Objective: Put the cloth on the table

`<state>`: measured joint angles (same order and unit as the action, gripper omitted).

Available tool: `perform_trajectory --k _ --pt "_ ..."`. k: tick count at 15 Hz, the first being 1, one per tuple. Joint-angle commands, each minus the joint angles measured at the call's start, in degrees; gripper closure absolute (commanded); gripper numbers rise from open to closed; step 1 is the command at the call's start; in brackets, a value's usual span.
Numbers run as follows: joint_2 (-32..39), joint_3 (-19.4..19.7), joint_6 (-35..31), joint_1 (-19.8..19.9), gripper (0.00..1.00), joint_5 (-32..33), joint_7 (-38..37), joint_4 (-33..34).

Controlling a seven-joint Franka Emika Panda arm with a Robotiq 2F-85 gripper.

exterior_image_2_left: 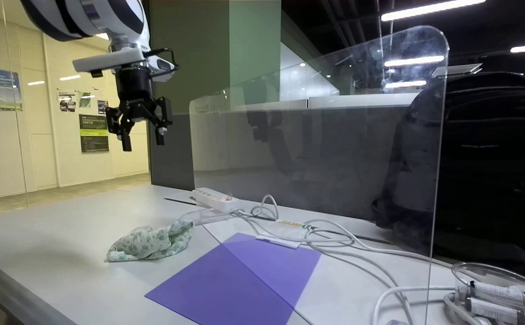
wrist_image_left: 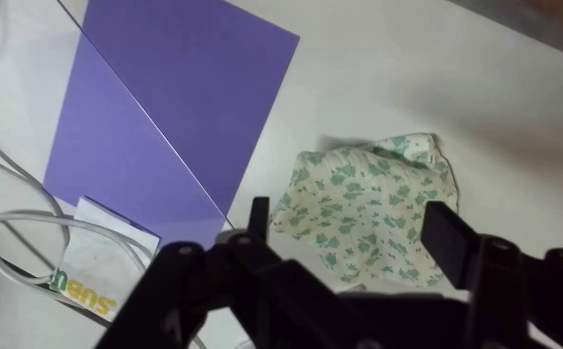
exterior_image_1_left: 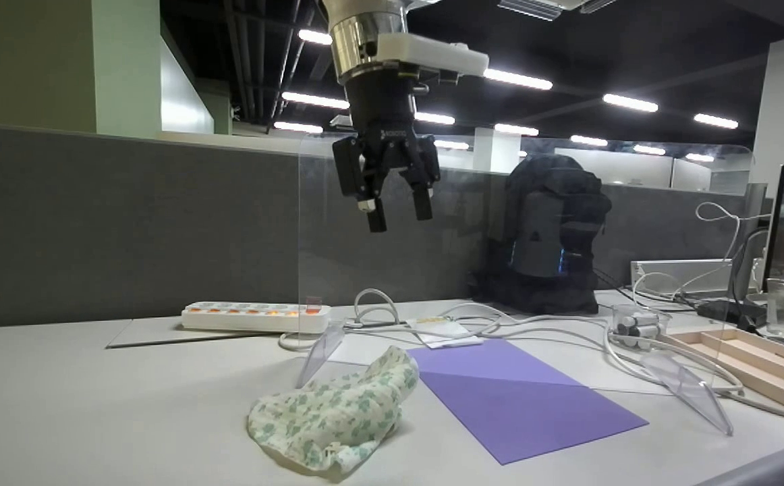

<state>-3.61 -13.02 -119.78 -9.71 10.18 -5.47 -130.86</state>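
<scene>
The cloth (exterior_image_1_left: 338,415), cream with green floral print, lies crumpled on the light grey-white table (exterior_image_1_left: 129,418). It also shows on the table (exterior_image_2_left: 54,230) as a low, folded heap (exterior_image_2_left: 152,243) in an exterior view. My gripper (exterior_image_1_left: 399,217) hangs high above the table with its fingers pointing down, open and empty; it shows likewise in an exterior view (exterior_image_2_left: 143,142). In the wrist view the cloth (wrist_image_left: 366,208) appears below and between the spread fingertips (wrist_image_left: 349,217), apart from them. The fingers and gripper body hide part of the table there.
A flat purple sheet (exterior_image_1_left: 520,398) lies beside the cloth. A clear upright panel (exterior_image_2_left: 325,149) on clear feet crosses the sheet. Behind are a white power strip (exterior_image_1_left: 254,317), loose cables (exterior_image_1_left: 547,320) and a black backpack (exterior_image_1_left: 547,236). A wooden tray (exterior_image_1_left: 756,364) stands at one side.
</scene>
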Motion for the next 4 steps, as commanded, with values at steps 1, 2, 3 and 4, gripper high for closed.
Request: perform_trajectory --k 1,2,3,4 --pt "-4.86 0.20 7.14 -0.81 0.00 0.70 1.64 -1.17" --pt "-5.78 0.11 8.48 -0.95 0.00 0.72 2.47 -1.39" --pt "-6.83 0.10 9.54 -1.12 0.00 0.63 3.63 -1.71" --pt "-7.59 0.15 10.65 -1.23 0.00 0.55 4.63 -1.85"
